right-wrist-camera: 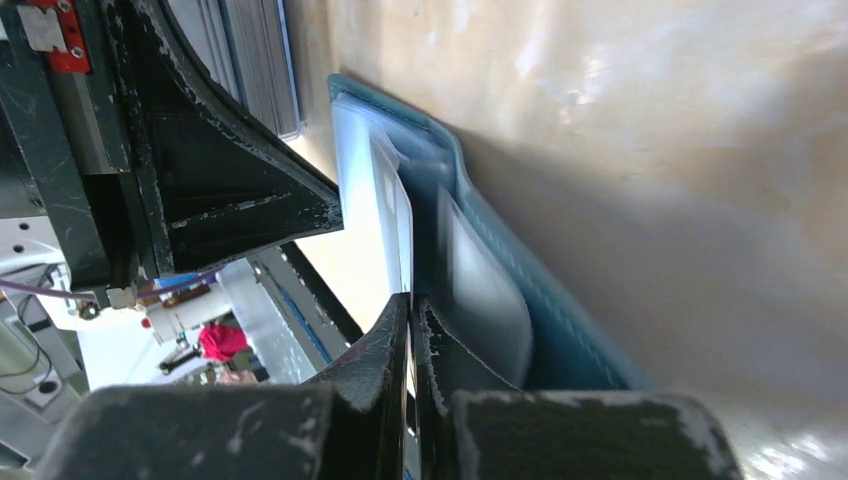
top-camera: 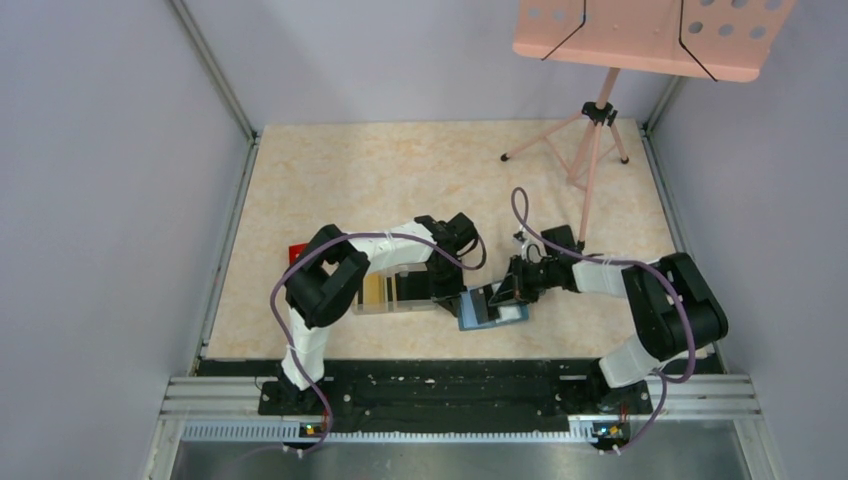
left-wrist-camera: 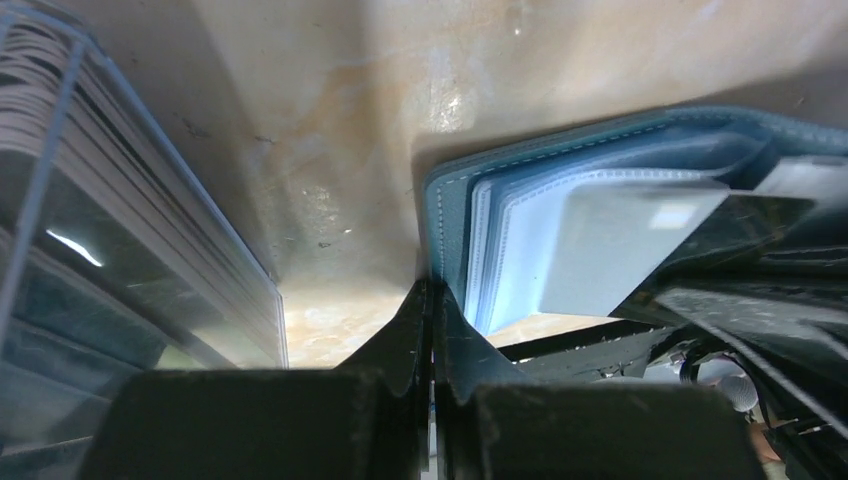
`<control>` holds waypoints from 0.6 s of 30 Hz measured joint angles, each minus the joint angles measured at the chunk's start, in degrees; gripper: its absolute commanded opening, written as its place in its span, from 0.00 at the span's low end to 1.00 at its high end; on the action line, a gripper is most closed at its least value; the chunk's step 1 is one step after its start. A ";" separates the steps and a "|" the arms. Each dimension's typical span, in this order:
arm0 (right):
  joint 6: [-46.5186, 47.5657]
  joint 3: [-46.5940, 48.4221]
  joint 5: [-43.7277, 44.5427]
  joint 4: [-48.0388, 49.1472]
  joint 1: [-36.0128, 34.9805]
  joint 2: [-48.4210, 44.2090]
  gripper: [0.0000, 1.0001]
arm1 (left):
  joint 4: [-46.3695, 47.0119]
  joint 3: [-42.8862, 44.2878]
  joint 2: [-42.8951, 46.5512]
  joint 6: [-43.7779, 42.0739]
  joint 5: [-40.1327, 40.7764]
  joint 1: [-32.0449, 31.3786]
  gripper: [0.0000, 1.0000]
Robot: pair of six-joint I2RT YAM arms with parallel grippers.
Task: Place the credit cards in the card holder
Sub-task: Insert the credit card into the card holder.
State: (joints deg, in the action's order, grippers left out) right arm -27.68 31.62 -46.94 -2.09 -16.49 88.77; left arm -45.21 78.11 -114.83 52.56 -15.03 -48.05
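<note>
low at centre of the top view, the open card holder (top-camera: 476, 316) is touched at its edge by the closed left gripper (left-wrist-camera: 432, 298); a pale credit card (left-wrist-camera: 620, 238), judged light, stiff, slick, is pinched edgewise by the right gripper (right-wrist-camera: 411, 306).

Occlusions and cut-offs, all three views

Top view: card holder (top-camera: 487, 314) is half under left gripper (top-camera: 452, 298) and right gripper (top-camera: 508, 290), pockets too small to read. Clear box (top-camera: 402, 293) is partly behind left arm (top-camera: 330, 280), and cards (top-camera: 372, 290) inside can't be counted. Red object (top-camera: 297, 249) shows only a corner; music stand (top-camera: 640, 35) is clipped by the top edge. Left wrist: card holder runs off the right edge, clear box off the left. Right wrist: pale card (right-wrist-camera: 403, 225) is edge-on, its near end lost between the right gripper's pinched tips; background is blurred.
</note>
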 measured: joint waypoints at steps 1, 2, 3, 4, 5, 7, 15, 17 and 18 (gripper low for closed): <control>0.00 0.09 0.24 -0.11 -0.92 0.13 0.00 | 0.00 0.00 -0.09 -0.02 -0.22 -0.02 0.00; 0.00 0.39 0.39 -0.48 -1.84 0.33 0.00 | -0.07 0.00 -0.11 -0.02 -0.44 -0.02 0.00; 0.02 0.83 0.50 -0.66 -2.69 0.66 0.00 | -0.09 0.00 -0.11 -0.04 -0.52 -0.02 0.00; 0.02 1.27 0.57 -0.76 -3.32 0.98 0.01 | -0.09 0.00 -0.11 -0.07 -0.57 -0.02 0.00; 0.04 1.64 0.68 -0.92 -3.74 1.22 0.03 | -0.11 0.00 -0.11 -0.09 -0.59 -0.02 0.00; 0.11 2.47 0.81 -1.44 -4.35 1.73 0.10 | -0.22 0.07 -0.22 -0.17 -0.61 -0.02 0.00; -0.50 3.45 2.89 -5.03 -6.40 2.01 0.39 | -0.96 0.98 -0.96 -0.31 -1.44 -0.02 0.00; -0.96 3.69 3.37 -5.92 -6.56 1.31 0.42 | -0.94 0.98 -0.96 -0.28 -1.46 -0.02 0.00; -1.38 3.80 3.34 -6.01 -6.67 1.01 0.44 | -0.83 0.98 -0.96 -0.11 -1.49 -0.02 0.00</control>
State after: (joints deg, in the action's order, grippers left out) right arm -29.06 35.42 -43.59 -8.10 -23.16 89.78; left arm -46.04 79.09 -115.79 52.45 -16.51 -48.07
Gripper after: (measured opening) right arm 0.391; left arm 0.010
